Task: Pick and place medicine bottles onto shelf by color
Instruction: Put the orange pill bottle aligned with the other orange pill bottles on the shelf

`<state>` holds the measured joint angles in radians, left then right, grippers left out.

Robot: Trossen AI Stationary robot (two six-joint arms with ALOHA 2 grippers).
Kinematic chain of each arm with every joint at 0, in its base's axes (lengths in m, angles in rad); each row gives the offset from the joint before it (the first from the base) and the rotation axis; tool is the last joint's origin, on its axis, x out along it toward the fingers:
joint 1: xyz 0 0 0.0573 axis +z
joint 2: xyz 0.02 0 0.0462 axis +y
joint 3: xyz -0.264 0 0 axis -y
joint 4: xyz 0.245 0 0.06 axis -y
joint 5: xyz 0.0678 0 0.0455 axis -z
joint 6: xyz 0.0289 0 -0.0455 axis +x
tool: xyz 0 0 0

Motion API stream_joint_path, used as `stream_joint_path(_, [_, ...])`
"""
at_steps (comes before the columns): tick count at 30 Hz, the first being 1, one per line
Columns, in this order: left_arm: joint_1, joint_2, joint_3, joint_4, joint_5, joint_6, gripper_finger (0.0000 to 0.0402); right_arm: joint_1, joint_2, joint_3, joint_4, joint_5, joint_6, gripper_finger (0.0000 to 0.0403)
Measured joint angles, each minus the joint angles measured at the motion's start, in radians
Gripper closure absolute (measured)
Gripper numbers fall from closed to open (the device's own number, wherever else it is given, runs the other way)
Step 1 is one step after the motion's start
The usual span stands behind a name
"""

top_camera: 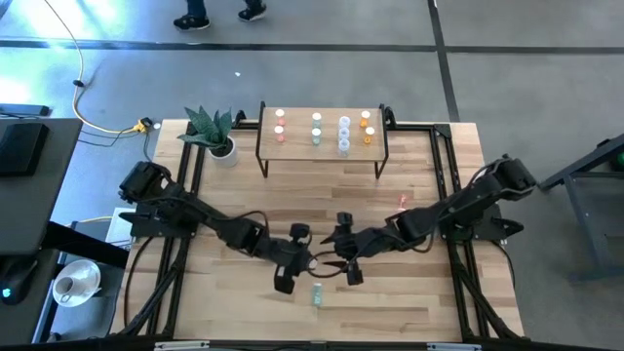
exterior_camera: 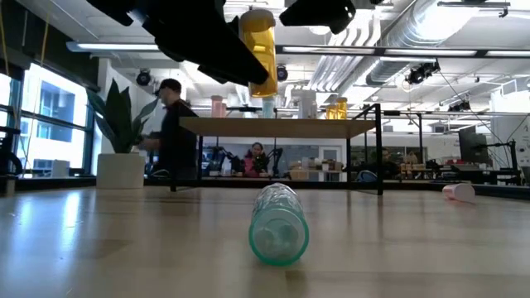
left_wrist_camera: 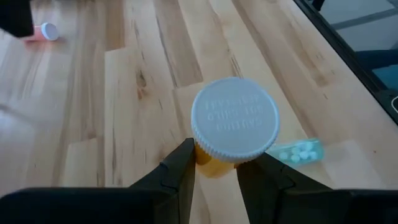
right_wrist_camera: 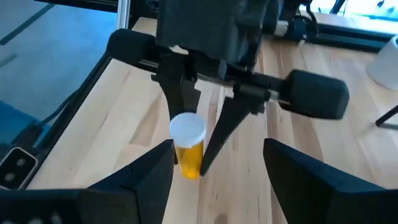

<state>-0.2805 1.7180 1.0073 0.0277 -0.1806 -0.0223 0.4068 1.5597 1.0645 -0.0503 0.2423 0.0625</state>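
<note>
right gripper point(right_wrist_camera: 217, 168): own two fingers spread wide apart, nothing between them | left gripper point(right_wrist_camera: 194, 134): facing it, fingers clamped on orange bottle point(right_wrist_camera: 188, 154), white cap up | bottle held upright above the wooden tabletop point(right_wrist_camera: 249, 186), clear of it

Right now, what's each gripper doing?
Left gripper: shut on the orange bottle, held above the table.
Right gripper: open, empty, facing that bottle.

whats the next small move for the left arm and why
Probably hand the orange bottle to the right hand: the left hand is shut on it and holds it above the table, while the right hand stands open beside it.
</note>
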Motion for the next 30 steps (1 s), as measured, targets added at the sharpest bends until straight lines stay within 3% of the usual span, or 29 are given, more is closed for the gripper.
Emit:
stream_joint_path(20, [0.072, 0.000, 0.033, 0.080, -0.002, -0.071, 0.0307, 0.000, 0.008, 0.000, 0.051, -0.008, -0.019, 0.0165])
stream_joint_path(30, [0.085, 0.000, 0.042, 0.081, -0.002, -0.071, 0.0307, 0.000, 0.008, 0.000, 0.022, 0.081, -0.018, 0.0165])
